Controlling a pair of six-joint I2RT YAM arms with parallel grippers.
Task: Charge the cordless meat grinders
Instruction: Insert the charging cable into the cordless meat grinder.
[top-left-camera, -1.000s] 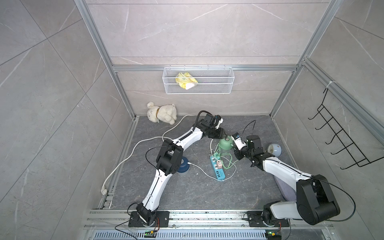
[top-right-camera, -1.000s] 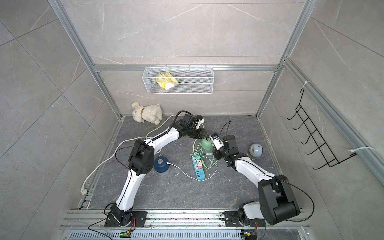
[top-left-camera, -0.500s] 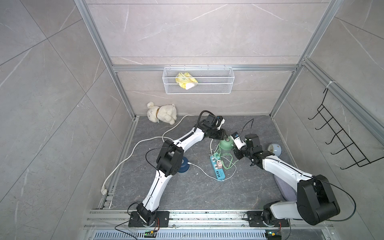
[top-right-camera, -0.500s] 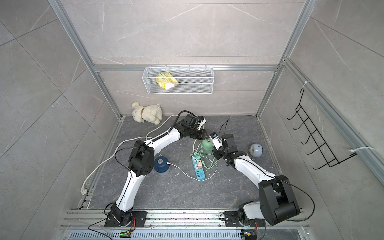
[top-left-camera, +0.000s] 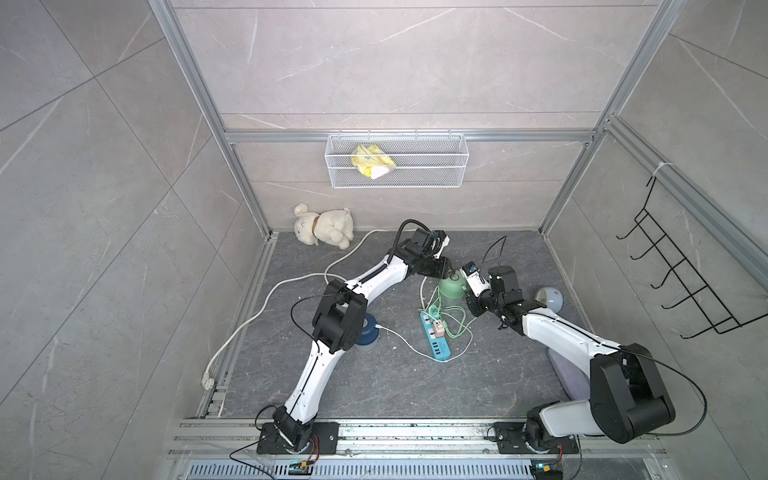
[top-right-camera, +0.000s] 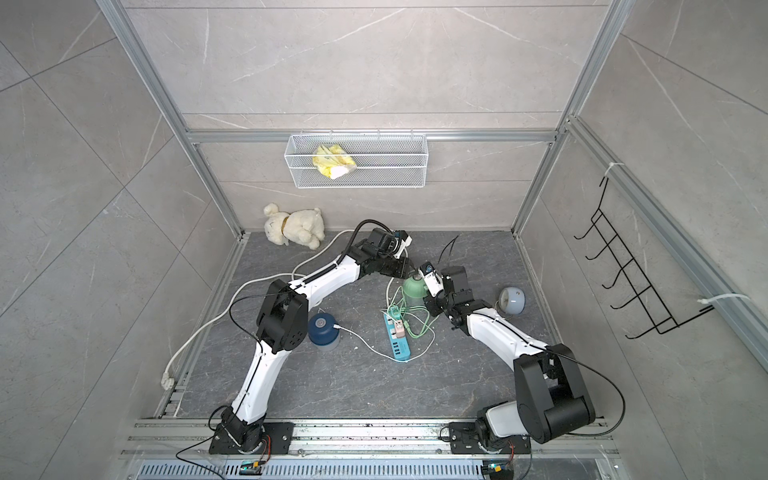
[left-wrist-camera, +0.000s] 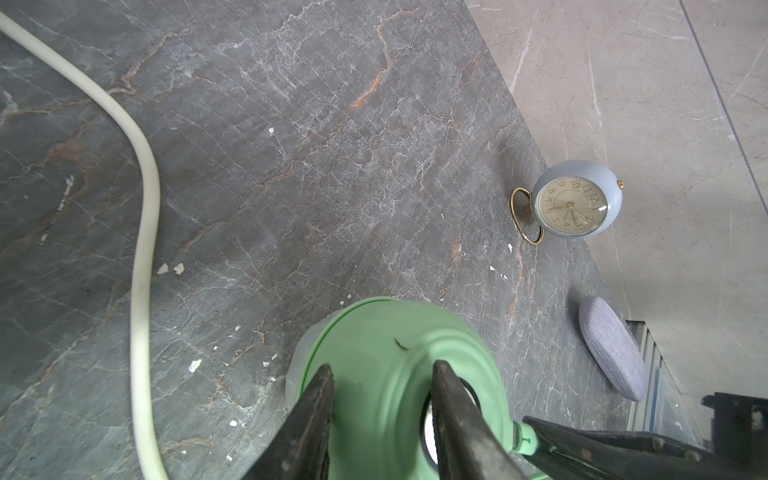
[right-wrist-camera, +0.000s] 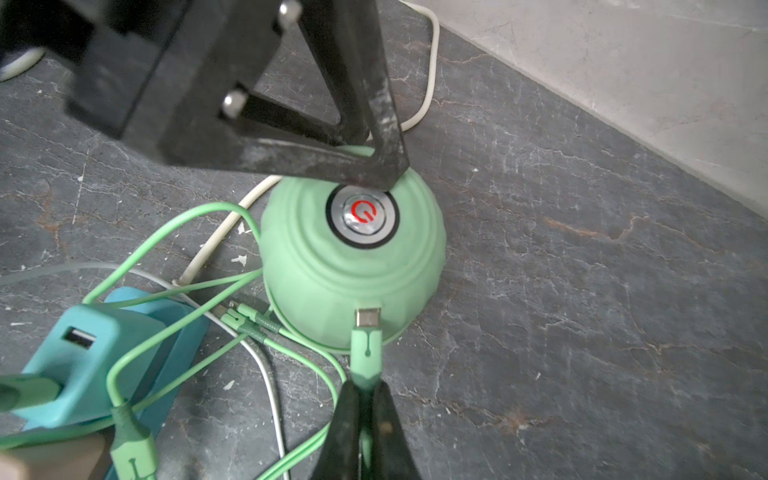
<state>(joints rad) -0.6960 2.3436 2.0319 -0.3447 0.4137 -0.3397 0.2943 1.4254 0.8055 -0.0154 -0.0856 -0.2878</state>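
The mint green meat grinder (top-left-camera: 453, 286) (top-right-camera: 413, 287) stands upright on the dark floor, and its silver top button (right-wrist-camera: 361, 216) shows a red power sign. My left gripper (left-wrist-camera: 382, 368) (top-left-camera: 446, 272) is shut on the top of its dome (left-wrist-camera: 374, 340), one finger at the button's edge. My right gripper (right-wrist-camera: 363, 384) (top-left-camera: 469, 303) is shut on a green charging plug (right-wrist-camera: 365, 345). The plug's metal tip sits just short of the grinder's lower side (right-wrist-camera: 332, 307). The navy blue grinder (top-right-camera: 322, 326) (top-left-camera: 370, 332) stands by my left elbow with a white cable in it.
A teal power strip (top-left-camera: 436, 340) (top-right-camera: 397, 338) with tangled green cables lies in front of the green grinder. A blue-grey clock (top-left-camera: 550, 299) (left-wrist-camera: 575, 203) and a grey pad (left-wrist-camera: 613, 347) are to the right. A plush dog (top-left-camera: 324, 226) sits at the back left, and a thick white cord (left-wrist-camera: 141, 249) crosses the floor.
My right gripper has moved a little toward the green grinder with the plug. The left gripper has stayed on the dome, its jaws slightly narrower.
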